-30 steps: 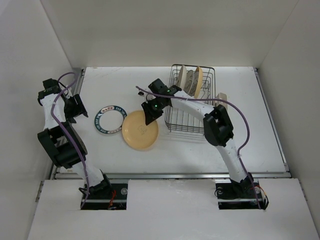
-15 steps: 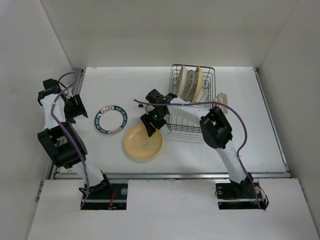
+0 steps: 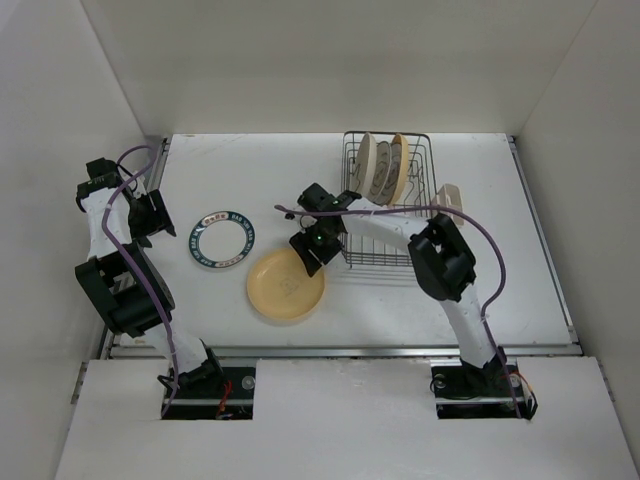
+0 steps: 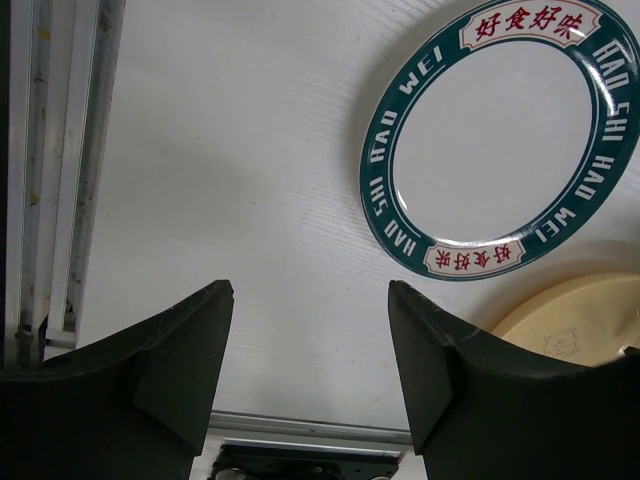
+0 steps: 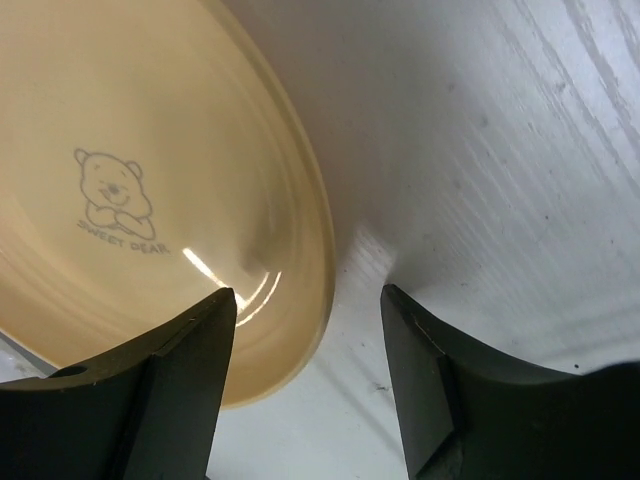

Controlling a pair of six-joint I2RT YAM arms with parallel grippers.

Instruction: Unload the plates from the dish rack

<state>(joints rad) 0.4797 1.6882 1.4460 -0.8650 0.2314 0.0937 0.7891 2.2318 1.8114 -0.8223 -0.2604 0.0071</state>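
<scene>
Toward the bench's point(image 3: 530, 200) near edge, a glossy round yellow plate point(image 3: 280, 290) with a faint bear print lies flat. The right pincer point(image 5: 305, 300) is spread apart over its rim. Left of it lies the lettered teal-rimmed plate point(image 4: 500, 135), bare bench around it. The left pincer point(image 4: 310, 300) is apart, holding nothing. Near the far edge, the dark wire dish rack point(image 3: 420, 150) holds three plates point(image 3: 382, 167) upright.

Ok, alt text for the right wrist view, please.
A yellow-orange plate with a small bear drawing lies on the white table, filling the upper left. The right gripper is open at the bottom edge of the frame, holding nothing, with the plate's rim just above its gap.
</scene>
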